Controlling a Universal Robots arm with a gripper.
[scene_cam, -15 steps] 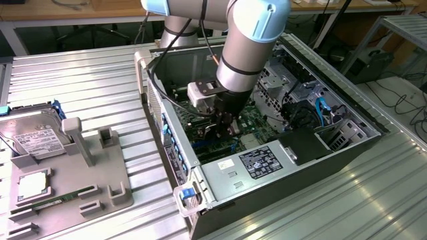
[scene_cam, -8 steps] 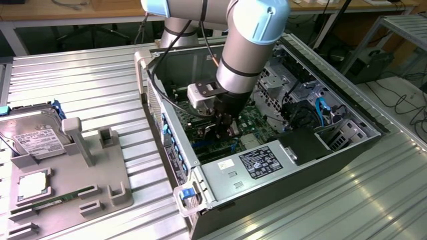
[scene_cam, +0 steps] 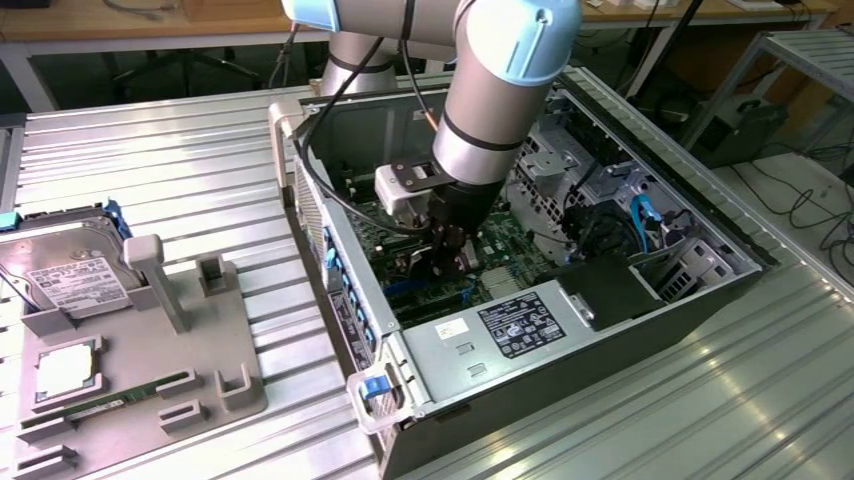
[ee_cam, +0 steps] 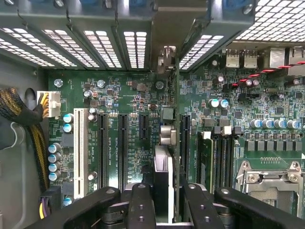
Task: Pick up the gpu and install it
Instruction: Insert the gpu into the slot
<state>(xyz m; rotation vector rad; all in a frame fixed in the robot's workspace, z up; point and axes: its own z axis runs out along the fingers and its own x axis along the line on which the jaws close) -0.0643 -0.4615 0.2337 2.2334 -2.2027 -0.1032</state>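
Note:
My gripper (scene_cam: 451, 245) is down inside the open computer case (scene_cam: 334, 250), shut on the gpu (scene_cam: 445, 266), a dark card held just above the green motherboard (scene_cam: 514, 245). In the wrist view the gpu (ee_cam: 164, 176) is seen edge-on between my two black fingers (ee_cam: 140, 205), standing upright over the board. Its silver end bracket (ee_cam: 167, 56) points at the case's rear slot openings. The card's edge runs alongside a long black expansion slot (ee_cam: 185, 143); whether it is seated in the slot is hidden.
Grey fixture (scene_cam: 134, 370) at the exterior view's left holds a silver hard drive (scene_cam: 74, 280) and a green memory stick (scene_cam: 114, 402). Inside the case are a power supply (scene_cam: 521, 325), blue cables (scene_cam: 641, 225), a white slot (ee_cam: 80, 148), a CPU socket (ee_cam: 269, 179) and braided cables (ee_cam: 19, 114).

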